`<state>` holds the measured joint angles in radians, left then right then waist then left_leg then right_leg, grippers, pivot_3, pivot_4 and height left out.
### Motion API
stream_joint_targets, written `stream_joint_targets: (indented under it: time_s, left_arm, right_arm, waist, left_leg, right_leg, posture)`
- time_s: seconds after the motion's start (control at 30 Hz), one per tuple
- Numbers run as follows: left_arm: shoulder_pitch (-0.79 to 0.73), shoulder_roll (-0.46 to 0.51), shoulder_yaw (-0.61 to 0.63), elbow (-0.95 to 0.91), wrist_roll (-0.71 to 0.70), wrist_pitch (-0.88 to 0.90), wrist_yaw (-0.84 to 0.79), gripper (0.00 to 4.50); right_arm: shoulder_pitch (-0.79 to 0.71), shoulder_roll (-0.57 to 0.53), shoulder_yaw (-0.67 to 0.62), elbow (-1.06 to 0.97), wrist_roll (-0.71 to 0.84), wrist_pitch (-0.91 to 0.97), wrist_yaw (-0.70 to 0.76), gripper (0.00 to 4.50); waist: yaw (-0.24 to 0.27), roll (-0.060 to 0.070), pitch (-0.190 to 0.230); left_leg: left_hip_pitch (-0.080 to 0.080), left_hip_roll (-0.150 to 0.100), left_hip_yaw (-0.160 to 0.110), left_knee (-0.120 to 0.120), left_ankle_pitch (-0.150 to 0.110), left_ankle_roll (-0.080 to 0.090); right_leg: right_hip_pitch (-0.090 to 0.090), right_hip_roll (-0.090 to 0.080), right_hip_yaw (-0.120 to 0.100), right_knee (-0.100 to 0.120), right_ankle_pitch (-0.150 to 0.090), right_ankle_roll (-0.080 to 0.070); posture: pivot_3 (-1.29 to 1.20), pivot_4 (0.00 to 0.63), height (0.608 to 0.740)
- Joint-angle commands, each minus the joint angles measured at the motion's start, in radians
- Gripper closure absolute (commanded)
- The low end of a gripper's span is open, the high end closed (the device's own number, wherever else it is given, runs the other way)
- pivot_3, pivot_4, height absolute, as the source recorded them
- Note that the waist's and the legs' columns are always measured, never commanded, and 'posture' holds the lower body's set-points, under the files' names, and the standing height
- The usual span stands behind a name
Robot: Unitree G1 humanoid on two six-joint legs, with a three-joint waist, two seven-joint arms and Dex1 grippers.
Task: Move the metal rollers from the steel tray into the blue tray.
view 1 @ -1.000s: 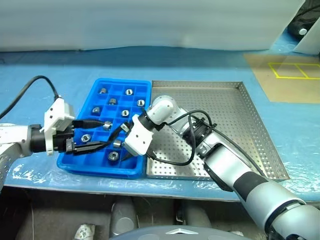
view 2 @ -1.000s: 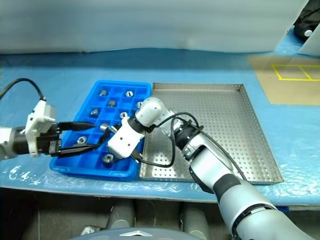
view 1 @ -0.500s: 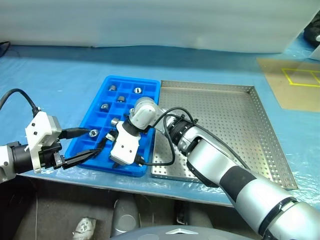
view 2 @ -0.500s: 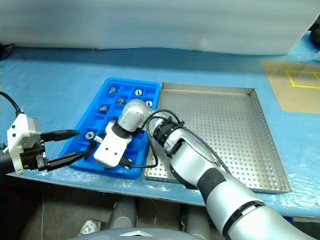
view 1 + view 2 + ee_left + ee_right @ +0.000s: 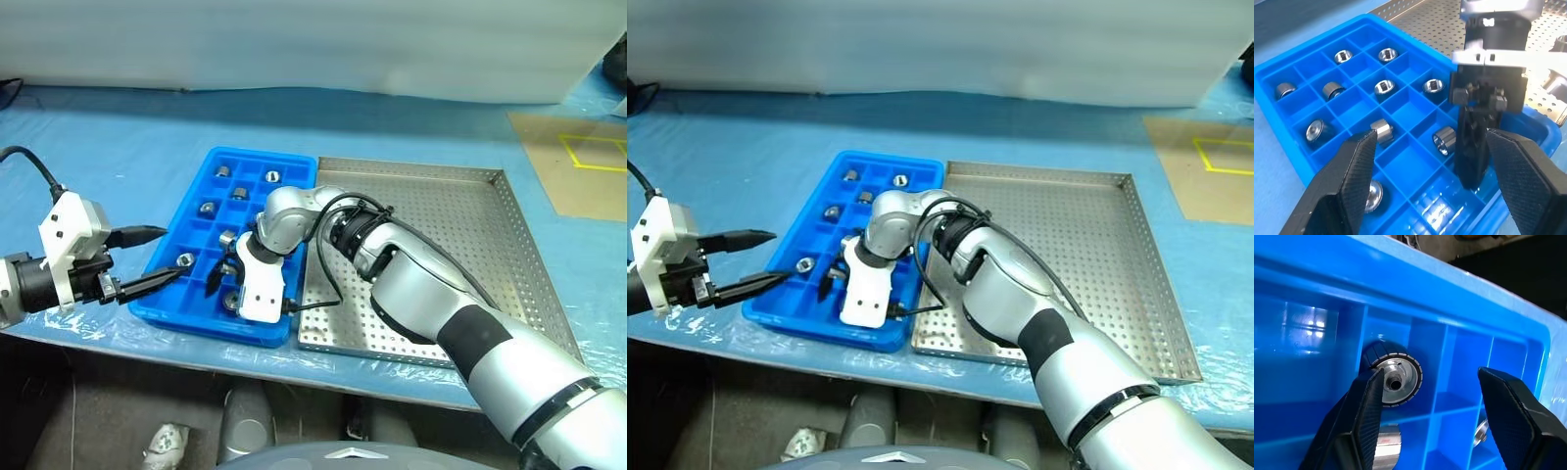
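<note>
Tabletop covered in blue sheeting (image 5: 118,137), seen from above, with a blue tray (image 5: 299,168) of small square compartments lying just left of a steel tray (image 5: 460,211) with a perforated floor, their long edges side by side. The metal rollers (image 5: 227,237), short silver cylinders with a central hole, sit one to a compartment across the blue tray; about nine can be counted in the left wrist view, some upright, some on their sides. The visible floor of the steel tray holds no rollers. The right gripper (image 5: 217,276) reaches across from the steel tray side, angled steeply down over the near end of the blue tray, its black fingers (image 5: 1364,416) spread apart and grasping nothing; between and beyond them in the right wrist view a roller (image 5: 1396,381) rests in a compartment. The left gripper (image 5: 157,257) hangs at the blue tray's left edge, pointing toward the right gripper, its two fingers (image 5: 1347,181) also spread wide with nothing between them.
</note>
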<state>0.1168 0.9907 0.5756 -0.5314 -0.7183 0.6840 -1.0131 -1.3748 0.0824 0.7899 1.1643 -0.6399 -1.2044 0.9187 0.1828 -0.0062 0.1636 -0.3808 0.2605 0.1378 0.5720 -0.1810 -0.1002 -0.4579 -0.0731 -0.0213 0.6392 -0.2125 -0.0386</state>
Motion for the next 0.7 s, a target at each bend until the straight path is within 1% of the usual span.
stream_joint_targets:
  time_s: [0.03,0.2,0.43,0.6,0.7]
  left_arm:
    - [-0.019,0.021,-0.008,0.011,0.014,-0.027,-0.014,0.75]
    - [-0.045,0.022,-0.031,0.016,0.017,-0.034,-0.017,0.75]
    - [-0.052,0.006,-0.062,-0.004,0.019,-0.04,0.003,0.75]
    - [-0.038,-0.003,-0.059,-0.015,0.017,-0.043,0.008,0.75]
    - [-0.036,-0.006,-0.058,-0.017,0.016,-0.043,0.009,0.75]
  right_arm:
    - [-0.037,0.004,0.044,-0.017,-0.074,-0.034,-0.075,1.37]
    - [-0.058,-0.004,0.105,-0.02,-0.177,-0.065,-0.16,1.37]
    - [-0.1,0.005,0.171,-0.003,-0.285,-0.047,-0.275,1.37]
    - [-0.097,0.005,0.21,-0.001,-0.336,-0.049,-0.336,1.37]
    - [-0.085,0.009,0.218,-0.005,-0.334,-0.07,-0.336,1.37]
  waist:
    - [-0.004,0.0,0.0]
    - [-0.005,0.0,0.0]
    - [-0.005,0.0,0.0]
    - [-0.006,0.0,0.0]
    - [-0.006,0.0,0.0]
  left_leg:
    - [0.0,0.0,0.0,0.0,0.0,0.0]
    - [0.001,0.0,0.0,0.0,0.0,0.0]
    - [0.001,0.0,0.0,0.001,0.0,-0.001]
    - [0.002,0.0,0.0,0.001,0.0,-0.001]
    - [0.004,0.0,0.0,0.001,0.0,-0.001]
  right_leg:
    - [0.0,0.0,0.0,0.0,0.0,0.0]
    - [0.0,0.0,0.0,0.001,0.0,0.0]
    - [0.001,0.0,0.0,0.003,0.0,0.0]
    - [0.001,0.0,0.0,0.003,0.0,0.0]
    - [0.002,0.0,0.001,0.004,0.0,0.0]
  posture:
    - [0.47,0.15,0.74]
    - [0.47,0.15,0.74]
    - [0.47,0.15,0.74]
    - [0.47,0.15,0.74]
    - [0.47,0.15,0.74]
